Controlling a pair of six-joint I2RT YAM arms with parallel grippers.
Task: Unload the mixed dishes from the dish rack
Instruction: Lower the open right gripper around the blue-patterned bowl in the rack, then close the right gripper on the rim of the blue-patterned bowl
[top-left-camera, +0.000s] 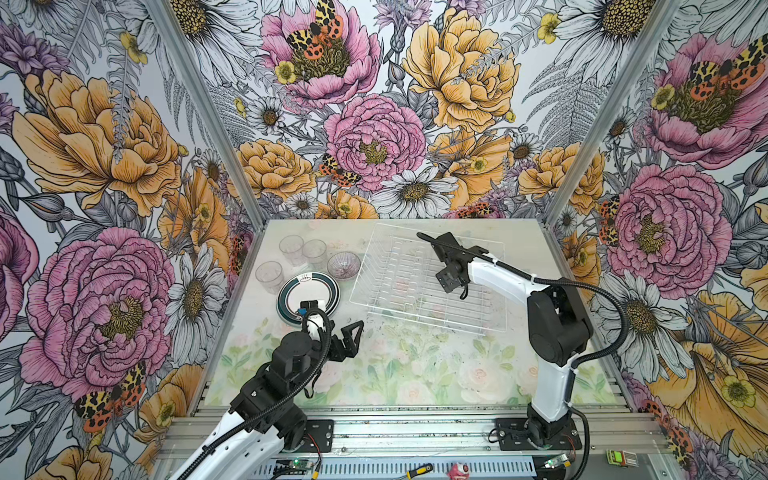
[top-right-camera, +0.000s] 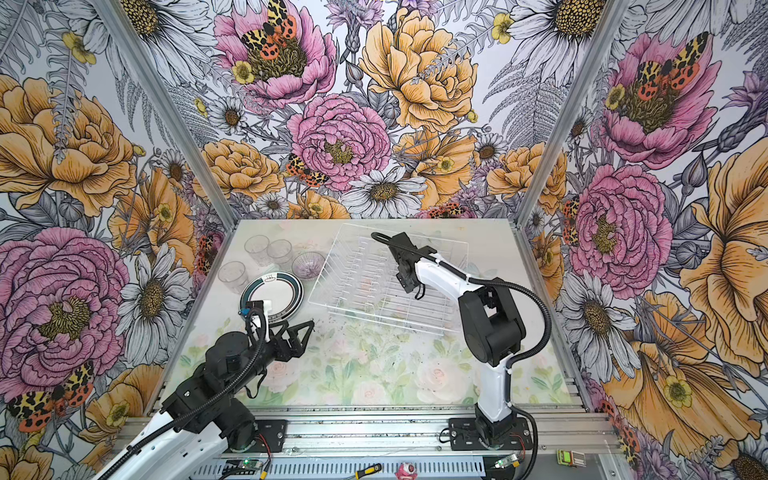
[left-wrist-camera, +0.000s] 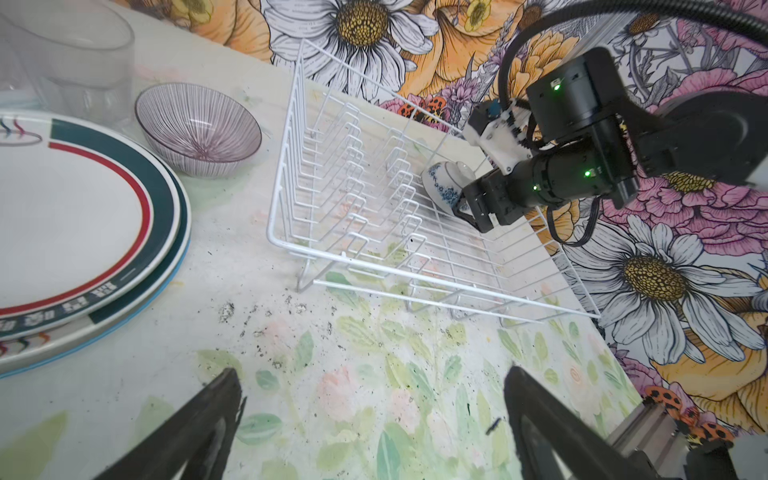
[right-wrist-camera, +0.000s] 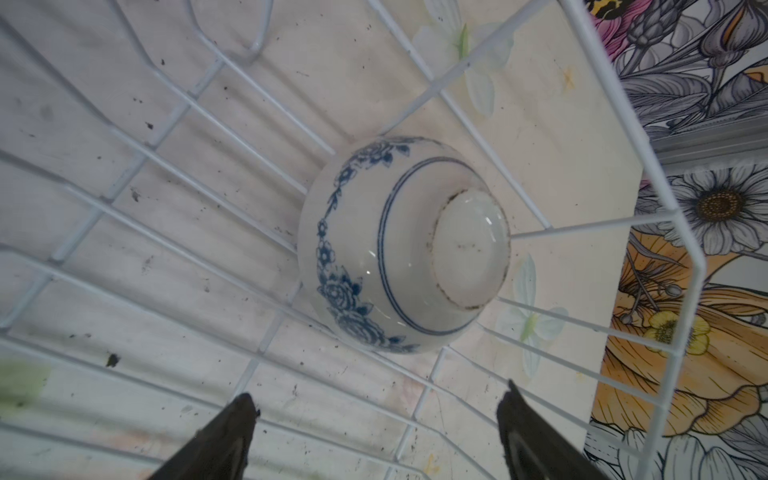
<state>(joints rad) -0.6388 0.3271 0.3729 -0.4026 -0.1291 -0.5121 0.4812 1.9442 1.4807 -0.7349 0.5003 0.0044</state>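
The flower-printed table (top-left-camera: 415, 374) carried everything. The dish rack (top-left-camera: 419, 291) sat on its far half, a little right of the middle. In both top views the right arm leaned over the rack's far side and hid what lay beneath it. Left of the rack lay a stack of plates (top-left-camera: 307, 289) with dark rims, their near edge cut across by the left arm's wrist. Beyond them stood three tumblers (top-left-camera: 292, 248), and the ribbed glass bowl (top-left-camera: 344, 264) sat just beside the rack. Only the wrist views gave away the small bowl with blue flowers (right-wrist-camera: 403, 245). It was upside down, foot up, on the rack's floor wires near a corner. The right gripper (right-wrist-camera: 378, 397) hung just short of it, fingers spread wide and gripping nothing. The left gripper (left-wrist-camera: 372, 395) hovered over bare table near the plates, its fingers likewise wide apart.
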